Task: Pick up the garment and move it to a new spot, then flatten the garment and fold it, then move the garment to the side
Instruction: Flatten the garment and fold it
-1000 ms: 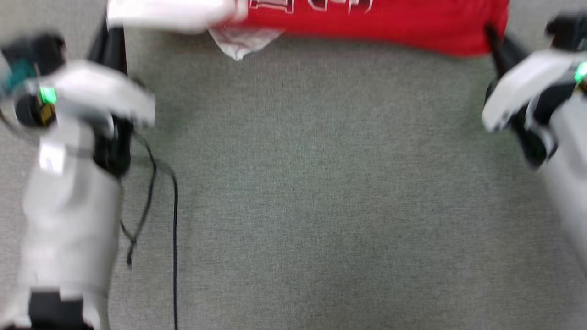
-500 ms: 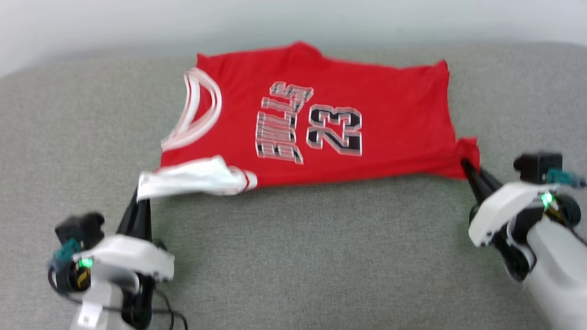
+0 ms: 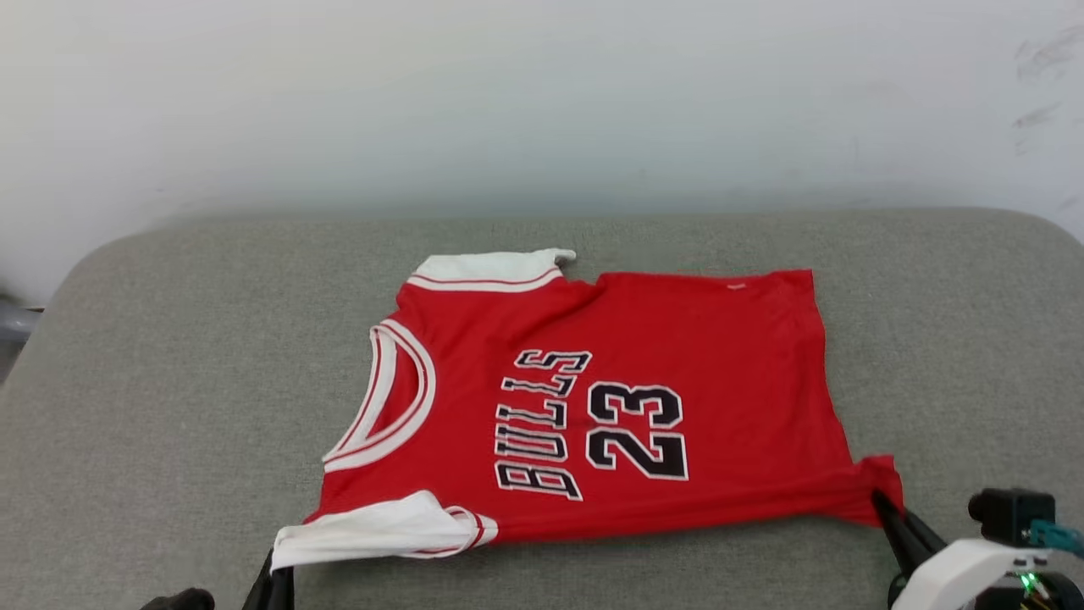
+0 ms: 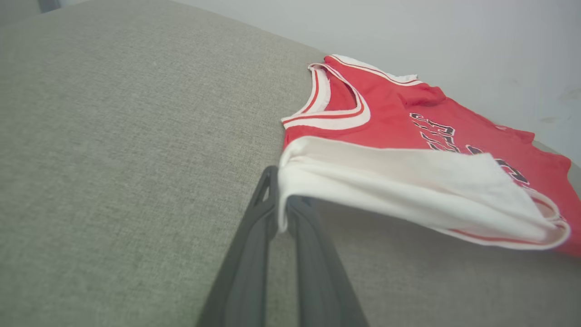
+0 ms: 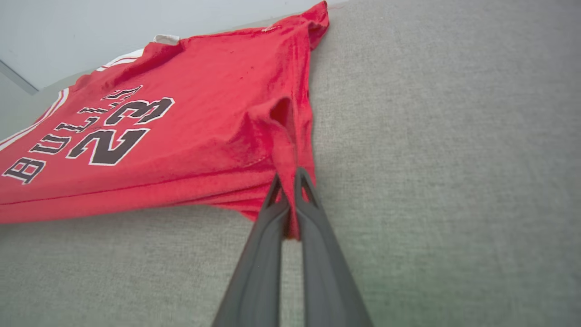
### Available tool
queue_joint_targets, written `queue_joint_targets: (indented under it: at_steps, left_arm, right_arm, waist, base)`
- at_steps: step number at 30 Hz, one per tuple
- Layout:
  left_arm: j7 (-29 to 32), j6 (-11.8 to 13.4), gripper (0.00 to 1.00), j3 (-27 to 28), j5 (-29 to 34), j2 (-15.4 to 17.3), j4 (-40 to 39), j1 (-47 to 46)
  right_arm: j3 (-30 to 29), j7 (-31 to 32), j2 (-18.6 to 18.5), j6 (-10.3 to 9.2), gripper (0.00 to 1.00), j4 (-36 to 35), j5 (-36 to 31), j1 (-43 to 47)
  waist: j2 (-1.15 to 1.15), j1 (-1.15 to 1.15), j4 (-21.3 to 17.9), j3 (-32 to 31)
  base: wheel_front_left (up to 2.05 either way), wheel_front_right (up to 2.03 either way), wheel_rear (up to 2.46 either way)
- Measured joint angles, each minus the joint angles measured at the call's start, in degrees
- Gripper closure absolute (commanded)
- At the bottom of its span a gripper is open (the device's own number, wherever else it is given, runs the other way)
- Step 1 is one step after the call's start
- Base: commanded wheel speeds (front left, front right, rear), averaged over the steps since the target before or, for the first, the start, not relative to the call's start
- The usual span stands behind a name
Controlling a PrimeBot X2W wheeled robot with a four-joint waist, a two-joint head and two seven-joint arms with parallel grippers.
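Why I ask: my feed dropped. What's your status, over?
Left gripper shut on garment sleeve. Right gripper shut on hem corner. Garment spread print-up on grey surface. No obstruction seen.

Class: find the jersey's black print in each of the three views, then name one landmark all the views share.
Head view: the black print sits just below centre.
Left wrist view: right of centre, past the near white sleeve.
Right wrist view: left side.
Shared landmark: the far white sleeve.
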Motion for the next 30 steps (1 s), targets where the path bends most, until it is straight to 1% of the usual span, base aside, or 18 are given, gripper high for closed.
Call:
queue_joint_targets:
  at_steps: [8, 9, 12, 15, 18, 21, 26, 30]
  left_arm:
    - [4.0, 1.8, 1.0, 0.1, -1.4, -0.5, -7.3, 7.3]
    - [5.0, 2.2, 1.0, -0.1, -1.6, -0.5, -9.7, 8.7]
    - [6.2, 2.1, 1.0, -0.9, -1.5, -0.3, -12.0, 8.5]
    - [7.5, 1.9, 1.0, -1.8, -1.4, 0.3, -12.4, 6.1]
    - [9.4, 1.1, 1.0, -3.3, -1.4, 0.8, -11.3, 1.9]
    - [10.6, 0.4, 1.0, -4.5, -1.0, 1.1, -8.6, -2.5]
    - [11.7, -0.4, 1.0, -5.8, -1.0, 1.4, -2.7, -9.2]
    - [12.0, -1.1, 1.0, -6.8, -1.0, 1.5, 2.5, -14.5]
  right_arm:
    - [-8.2, 1.5, 1.0, 0.01, 1.0, -6.6, -4.6, 11.6]
    - [-11.4, 3.4, 2.0, 0.01, 1.0, -9.8, -7.0, 14.7]
    - [-14.4, 6.2, 2.9, 0.0, 1.0, -13.6, -10.1, 16.2]
    - [-16.2, 9.9, 3.7, -0.02, 1.0, -18.1, -13.3, 16.1]
    - [-17.0, 13.9, 4.2, -0.03, 1.0, -21.7, -15.8, 15.4]
    - [-17.5, 17.1, 4.9, -0.05, 1.0, -23.6, -17.4, 13.0]
    - [-17.3, 20.6, 5.8, -0.05, 1.0, -23.5, -19.2, 8.4]
    - [-16.0, 21.3, 6.2, -0.05, 1.0, -21.5, -19.4, 4.3]
  waist:
    - [0.0, 0.0, 1.1, -2.5]
    - [0.0, 0.0, 1.2, -3.0]
    - [0.0, 0.01, 1.0, -2.9]
    - [0.0, 0.01, 0.7, -2.5]
    - [0.0, 0.02, 0.3, -1.7]
    - [0.0, 0.02, -0.1, -0.7]
    - [0.0, 0.03, -0.7, 1.9]
    - [0.0, 0.03, -1.0, 4.8]
  base:
    - [0.0, 0.0, 0.0]
    - [0.0, 0.0, 0.0]
    - [0.0, 0.0, 0.0]
    - [0.0, 0.0, 0.0]
    - [0.0, 0.0, 0.0]
    - [0.0, 0.0, 0.0]
    - [0.0, 0.0, 0.0]
    - [0.0, 0.0, 0.0]
